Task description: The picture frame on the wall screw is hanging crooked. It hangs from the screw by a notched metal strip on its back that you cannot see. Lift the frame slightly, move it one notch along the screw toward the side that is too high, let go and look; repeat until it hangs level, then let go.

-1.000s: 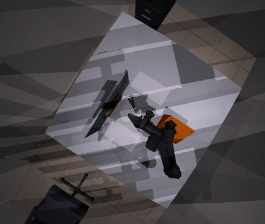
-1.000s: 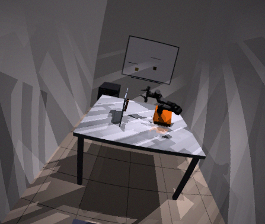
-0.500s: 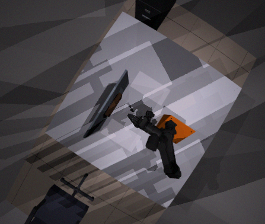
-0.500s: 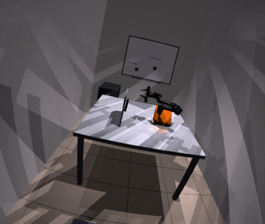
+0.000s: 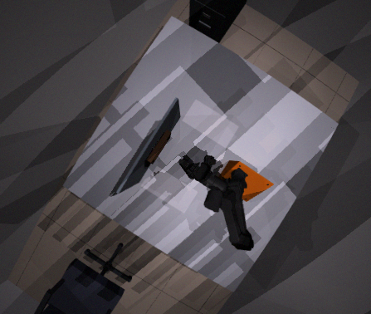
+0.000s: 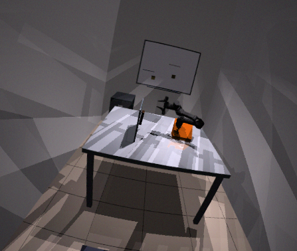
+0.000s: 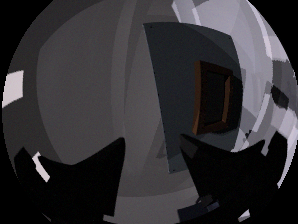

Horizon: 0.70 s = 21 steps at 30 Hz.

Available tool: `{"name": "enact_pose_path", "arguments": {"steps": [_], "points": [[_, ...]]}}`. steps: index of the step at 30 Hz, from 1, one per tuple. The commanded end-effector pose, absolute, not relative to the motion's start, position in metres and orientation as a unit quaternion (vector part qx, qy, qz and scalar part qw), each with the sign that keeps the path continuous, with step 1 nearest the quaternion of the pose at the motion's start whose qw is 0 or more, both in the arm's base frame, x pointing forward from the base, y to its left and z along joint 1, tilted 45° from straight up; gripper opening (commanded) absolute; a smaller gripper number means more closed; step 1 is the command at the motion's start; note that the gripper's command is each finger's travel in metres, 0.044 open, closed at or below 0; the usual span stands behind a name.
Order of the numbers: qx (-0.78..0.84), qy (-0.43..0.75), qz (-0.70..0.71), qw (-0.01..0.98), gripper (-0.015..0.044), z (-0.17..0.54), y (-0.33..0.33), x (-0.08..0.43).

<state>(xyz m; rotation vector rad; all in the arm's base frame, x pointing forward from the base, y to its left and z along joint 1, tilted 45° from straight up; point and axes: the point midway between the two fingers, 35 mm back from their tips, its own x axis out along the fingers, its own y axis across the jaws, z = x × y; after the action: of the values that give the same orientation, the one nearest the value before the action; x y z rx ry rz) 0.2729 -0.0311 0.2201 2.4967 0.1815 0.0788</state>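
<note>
The picture frame [image 5: 159,147] [image 6: 142,117] [image 7: 200,95], with a brown border and dark middle, hangs on the face of the upright grey panel [image 5: 135,166] [image 6: 136,131] [image 7: 170,75]. In the wrist view its side bars lean a little, but the lens bends lines, and I cannot tell how far it is off level. The screw and the strip behind the frame are hidden. My gripper [image 5: 196,160] [image 6: 159,103] [image 7: 152,140] is open and empty. It stands away from the panel, on the frame's side, touching nothing.
The orange block [image 5: 256,183] [image 6: 182,132] is under the arm's base on the table [image 5: 287,108] [image 6: 160,157]. A black cabinet [image 5: 208,21] [image 6: 121,99] and an office chair [image 5: 92,287] stand off the table. A whiteboard [image 6: 167,60] hangs behind. Striped shadows cross everything.
</note>
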Motion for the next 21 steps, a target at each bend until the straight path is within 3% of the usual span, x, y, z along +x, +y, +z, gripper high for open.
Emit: {"name": "enact_pose_path", "arguments": {"steps": [1,21], "points": [[0.947,0.071,0.031,0.311,0.0260,0.220,-0.030,0.273],[0.948,0.071,0.032,0.310,0.0260,0.174,0.008,0.268]]}}
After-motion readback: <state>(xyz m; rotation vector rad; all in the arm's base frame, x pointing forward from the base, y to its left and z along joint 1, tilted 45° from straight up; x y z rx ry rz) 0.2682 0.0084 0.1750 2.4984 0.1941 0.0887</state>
